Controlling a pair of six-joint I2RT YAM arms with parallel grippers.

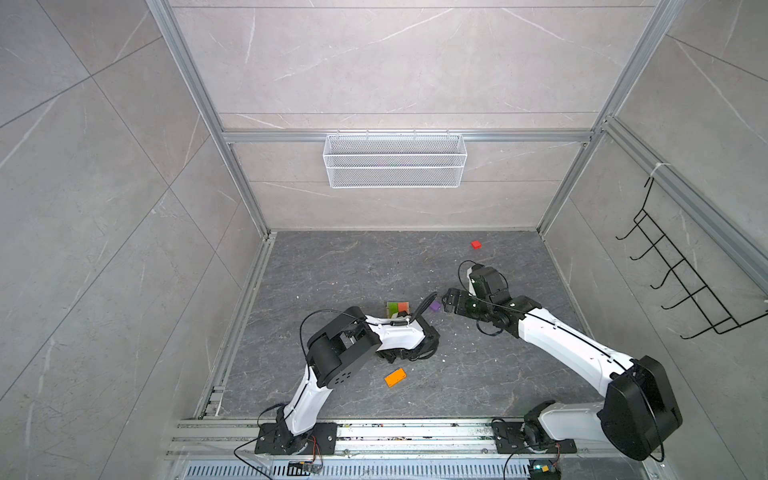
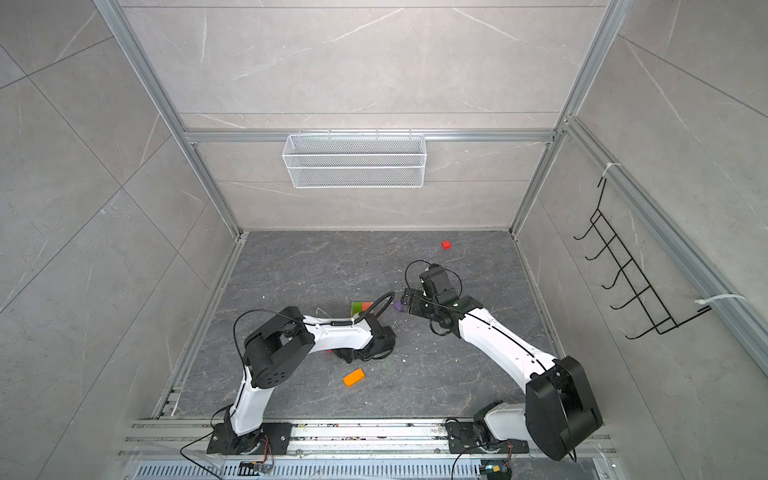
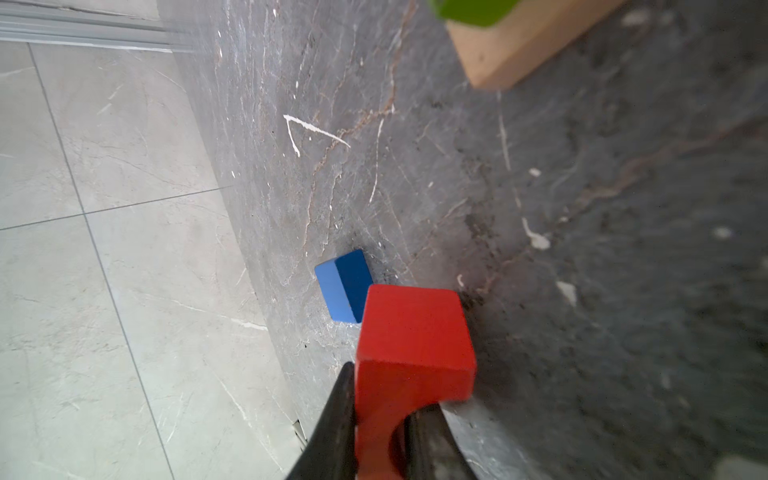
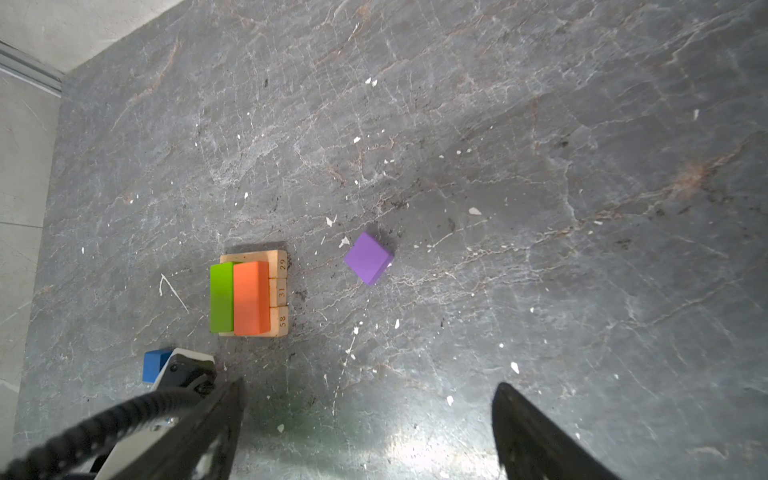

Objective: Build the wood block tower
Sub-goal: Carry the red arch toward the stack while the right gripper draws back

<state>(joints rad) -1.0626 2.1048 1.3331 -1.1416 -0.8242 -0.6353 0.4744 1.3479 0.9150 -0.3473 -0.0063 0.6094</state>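
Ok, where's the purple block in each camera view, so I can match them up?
Top view: purple block just right of the half-built wood block tower, mid-table.
Top view: purple block likewise just right of the tower.
Left wrist: not in it.
Right wrist: near the picture's middle, apart from the tower.
Shared landmark: the tower's green and orange slabs; the left wrist shows only a corner.

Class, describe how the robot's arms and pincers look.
The left arm and right arm have white rounded shells with black joint housings. A black cable loops near each wrist. The left pincer and right pincer are slim, tapered and black.
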